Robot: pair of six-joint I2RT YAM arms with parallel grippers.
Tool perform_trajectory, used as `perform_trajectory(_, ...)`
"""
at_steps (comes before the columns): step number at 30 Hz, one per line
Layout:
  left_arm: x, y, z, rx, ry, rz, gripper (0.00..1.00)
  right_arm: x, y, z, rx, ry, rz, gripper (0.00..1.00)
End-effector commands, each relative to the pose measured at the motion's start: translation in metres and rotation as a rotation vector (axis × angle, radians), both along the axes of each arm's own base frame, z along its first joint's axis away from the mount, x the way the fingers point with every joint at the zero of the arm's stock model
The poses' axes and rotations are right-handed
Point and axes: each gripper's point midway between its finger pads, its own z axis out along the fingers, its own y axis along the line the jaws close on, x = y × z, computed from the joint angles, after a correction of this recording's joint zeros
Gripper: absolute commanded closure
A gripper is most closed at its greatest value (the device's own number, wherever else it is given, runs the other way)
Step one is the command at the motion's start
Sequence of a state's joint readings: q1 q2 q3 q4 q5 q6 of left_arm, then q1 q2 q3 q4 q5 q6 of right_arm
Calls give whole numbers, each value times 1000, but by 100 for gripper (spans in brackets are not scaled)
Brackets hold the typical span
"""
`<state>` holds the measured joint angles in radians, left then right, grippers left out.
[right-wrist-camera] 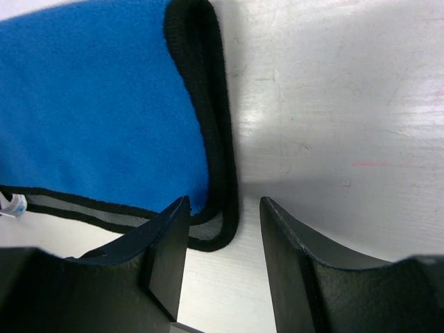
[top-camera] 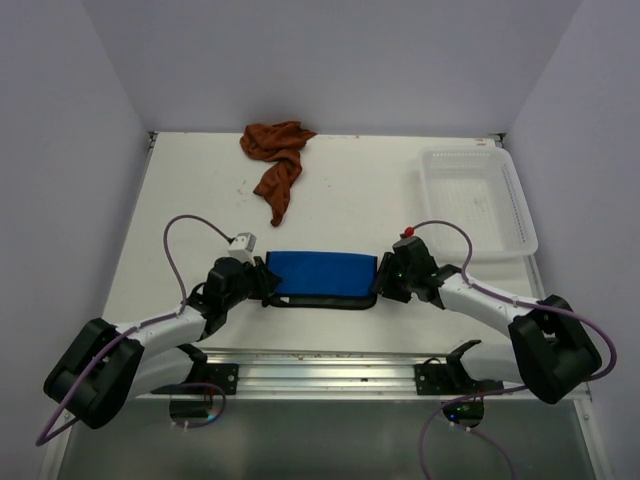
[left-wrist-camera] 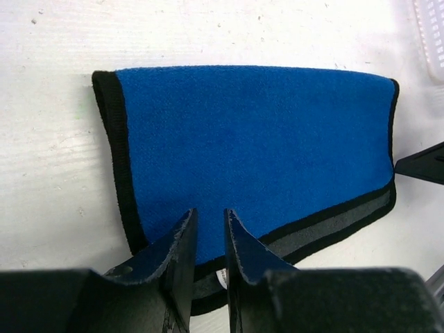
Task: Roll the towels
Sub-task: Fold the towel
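Here the blue towel point(top-camera: 323, 274) lies folded on the white counter point(top-camera: 200, 200), stretched between the two sets of jaws, its black-bound edges showing along the near side and both ends. The left jaws point(left-wrist-camera: 209, 239) stand narrowly parted at the towel's near left corner, their tips over the blue cloth and its black hem; whether cloth is pinched between them, I cannot tell. The right jaws point(right-wrist-camera: 223, 229) stand open at the towel's near right corner, the corner of the black hem lying in the gap between them and nothing clamped. Well beyond both sets of jaws, toward the back wall, the rust-brown towel point(top-camera: 279, 162) lies crumpled in a twisted heap. To the far right of the right jaws sits the white mesh basket point(top-camera: 430, 165); only its own mesh floor shows inside it.
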<state>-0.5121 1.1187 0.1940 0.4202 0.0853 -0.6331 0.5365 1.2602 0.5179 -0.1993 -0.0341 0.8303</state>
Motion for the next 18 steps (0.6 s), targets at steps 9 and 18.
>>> perform_trajectory(9,14,-2,17,-19,-43,39,77,6,2,-11,-35,4,-25,57)
perform_trajectory(18,14,-3,21,-24,-54,35,77,4,-3,-17,-113,19,-14,69)
